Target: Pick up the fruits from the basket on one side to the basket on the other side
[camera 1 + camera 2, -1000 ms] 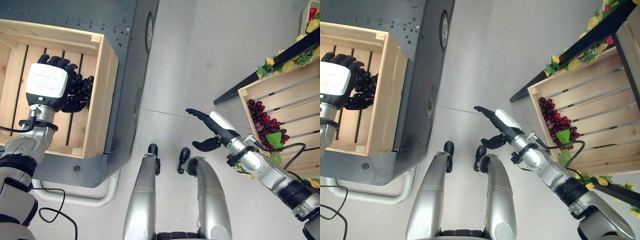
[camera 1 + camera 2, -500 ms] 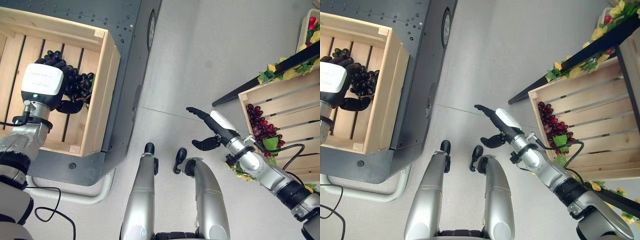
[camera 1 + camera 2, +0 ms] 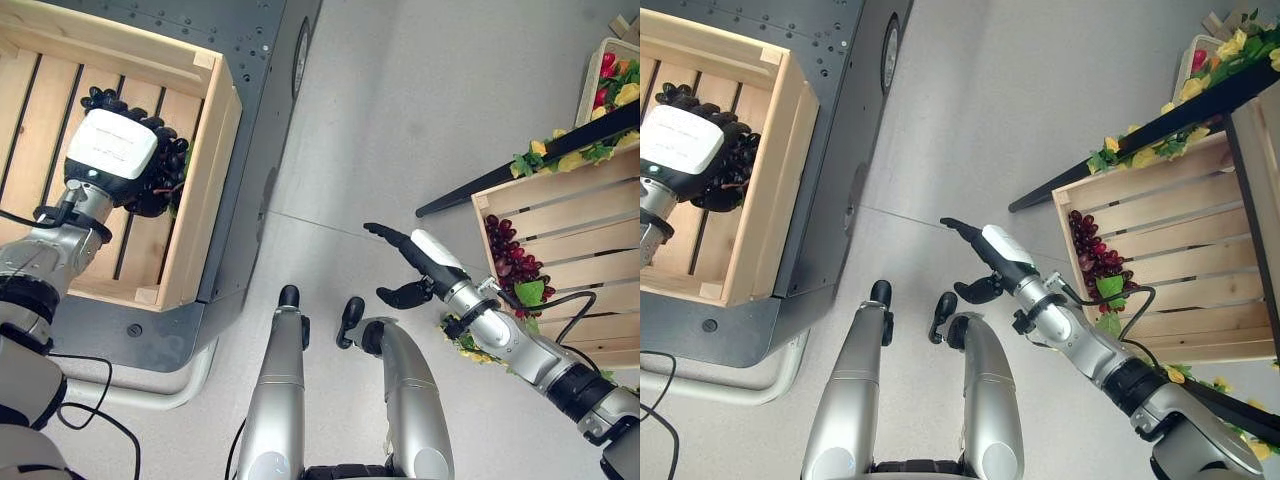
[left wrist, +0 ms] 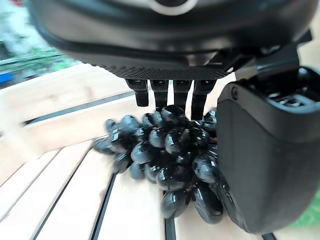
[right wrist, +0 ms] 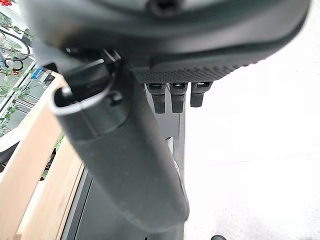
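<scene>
The left robot hand is reaching with open fingers over the dark grape bunch inside the left wooden crate, while the right robot hand is hanging empty, fingers straight, over the floor.

Two head views looking straight down from above, side by side, both sharing the left wooden crate, the grey floor and the right crate, left wrist view very close over black grapes (crate slats behind), right wrist view along its own hand toward the floor.
</scene>
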Robot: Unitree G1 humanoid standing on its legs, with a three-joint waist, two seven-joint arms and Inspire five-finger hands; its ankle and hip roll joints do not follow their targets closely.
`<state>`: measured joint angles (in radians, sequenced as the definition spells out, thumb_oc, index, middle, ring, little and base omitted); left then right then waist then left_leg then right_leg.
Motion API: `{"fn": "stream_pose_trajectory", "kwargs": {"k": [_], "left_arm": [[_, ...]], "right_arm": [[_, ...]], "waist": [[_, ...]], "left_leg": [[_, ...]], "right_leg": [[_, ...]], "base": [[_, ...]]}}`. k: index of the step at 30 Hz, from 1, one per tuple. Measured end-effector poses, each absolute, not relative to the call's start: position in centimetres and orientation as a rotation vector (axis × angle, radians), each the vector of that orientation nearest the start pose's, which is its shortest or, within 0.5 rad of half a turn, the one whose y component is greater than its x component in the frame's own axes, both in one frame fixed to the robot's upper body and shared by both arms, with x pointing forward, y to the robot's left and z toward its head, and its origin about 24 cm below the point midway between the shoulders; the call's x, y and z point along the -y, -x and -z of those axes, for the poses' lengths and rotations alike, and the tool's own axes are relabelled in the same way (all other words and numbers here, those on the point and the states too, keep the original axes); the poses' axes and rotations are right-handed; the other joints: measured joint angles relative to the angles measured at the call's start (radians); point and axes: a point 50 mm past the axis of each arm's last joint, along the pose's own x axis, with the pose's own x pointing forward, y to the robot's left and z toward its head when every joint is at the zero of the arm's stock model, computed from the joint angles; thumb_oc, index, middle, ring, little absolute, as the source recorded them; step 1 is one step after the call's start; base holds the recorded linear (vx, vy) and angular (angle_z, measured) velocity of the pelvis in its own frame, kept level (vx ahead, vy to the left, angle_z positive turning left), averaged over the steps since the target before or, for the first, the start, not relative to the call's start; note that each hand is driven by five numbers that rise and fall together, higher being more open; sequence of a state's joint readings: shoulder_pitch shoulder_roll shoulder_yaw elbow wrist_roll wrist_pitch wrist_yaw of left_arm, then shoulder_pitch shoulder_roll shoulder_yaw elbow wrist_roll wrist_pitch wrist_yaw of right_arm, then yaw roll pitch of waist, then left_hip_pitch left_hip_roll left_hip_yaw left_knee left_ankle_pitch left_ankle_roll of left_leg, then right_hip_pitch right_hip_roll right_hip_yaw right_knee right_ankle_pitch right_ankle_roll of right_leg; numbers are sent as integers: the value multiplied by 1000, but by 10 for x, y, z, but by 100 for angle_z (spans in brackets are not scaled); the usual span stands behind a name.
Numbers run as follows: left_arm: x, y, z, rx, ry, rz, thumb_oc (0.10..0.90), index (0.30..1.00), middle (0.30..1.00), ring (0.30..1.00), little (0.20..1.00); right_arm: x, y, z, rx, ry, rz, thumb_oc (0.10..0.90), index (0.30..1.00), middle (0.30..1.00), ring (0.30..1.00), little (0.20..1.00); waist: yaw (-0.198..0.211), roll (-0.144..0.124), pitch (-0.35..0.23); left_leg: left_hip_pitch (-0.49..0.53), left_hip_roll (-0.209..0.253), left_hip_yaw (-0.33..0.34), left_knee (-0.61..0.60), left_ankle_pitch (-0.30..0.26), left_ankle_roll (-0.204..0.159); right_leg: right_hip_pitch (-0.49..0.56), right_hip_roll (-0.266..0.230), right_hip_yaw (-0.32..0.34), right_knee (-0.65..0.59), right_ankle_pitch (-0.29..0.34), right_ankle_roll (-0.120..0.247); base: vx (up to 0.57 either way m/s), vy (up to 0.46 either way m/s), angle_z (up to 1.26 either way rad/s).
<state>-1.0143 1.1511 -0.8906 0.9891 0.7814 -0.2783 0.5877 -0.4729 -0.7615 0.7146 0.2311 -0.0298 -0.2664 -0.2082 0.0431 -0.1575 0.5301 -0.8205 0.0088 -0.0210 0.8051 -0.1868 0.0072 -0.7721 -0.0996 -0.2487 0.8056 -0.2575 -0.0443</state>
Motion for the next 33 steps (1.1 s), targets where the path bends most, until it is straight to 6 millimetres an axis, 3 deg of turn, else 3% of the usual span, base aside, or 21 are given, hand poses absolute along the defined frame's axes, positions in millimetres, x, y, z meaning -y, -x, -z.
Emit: {"fn": "stream_pose_trajectory", "kwargs": {"k": [7,12,20,21,22,23,28,33], "left_arm": [[-349,-344,-222,216,-2235,-109,800,900,900,900,900],[-356,-342,-222,146,-2215,-115,800,900,900,900,900],[-350,-345,-225,124,-2129,-68,800,900,900,900,900],[-350,-345,-226,119,-2115,-64,717,775,775,775,775],[-350,-346,-226,120,-2107,-62,477,415,415,415,415],[-350,-346,-227,121,-2101,-59,400,300,300,300,300],[-348,-348,-231,123,-2080,-61,400,300,300,300,300],[-354,-345,-222,80,-2097,-11,400,300,300,300,300]], "right_arm": [[155,-301,-90,329,867,-451,800,900,900,900,900],[155,-304,-93,336,865,-439,800,900,900,900,900],[156,-306,-93,333,867,-431,800,900,900,900,900],[154,-306,-93,338,863,-432,800,900,900,900,900],[153,-307,-94,342,860,-432,800,900,900,900,900],[151,-308,-95,350,855,-433,800,900,900,900,900],[149,-309,-97,356,850,-433,800,900,900,900,900],[152,-309,-93,339,855,-428,800,900,900,900,900]], "waist": [[0,0,0],[-1,0,0],[2,0,0],[1,0,0],[1,0,0],[-1,0,0],[-10,0,0],[-20,0,0]], "left_leg": [[3,-2,1,-13,0,0],[6,-2,2,-19,1,-1],[10,-9,-2,-35,5,-5],[11,-9,-1,-36,5,-5],[11,-9,-1,-36,5,-5],[13,-9,-1,-36,5,-5],[19,-9,-1,-40,6,-3],[40,-10,-1,-50,6,-2]], "right_leg": [[1,-3,0,-7,0,0],[1,-3,0,-11,0,0],[8,-7,-7,-21,-1,-1],[8,-8,-7,-22,-1,-1],[9,-8,-7,-22,-1,-1],[11,-8,-7,-23,-1,-1],[19,-7,-8,-31,1,2],[40,-7,-8,-38,1,3]], "base": [[0,0,0],[0,0,0],[2,-5,2],[0,0,0],[0,0,0],[0,0,0],[0,0,0],[0,0,0]]}}
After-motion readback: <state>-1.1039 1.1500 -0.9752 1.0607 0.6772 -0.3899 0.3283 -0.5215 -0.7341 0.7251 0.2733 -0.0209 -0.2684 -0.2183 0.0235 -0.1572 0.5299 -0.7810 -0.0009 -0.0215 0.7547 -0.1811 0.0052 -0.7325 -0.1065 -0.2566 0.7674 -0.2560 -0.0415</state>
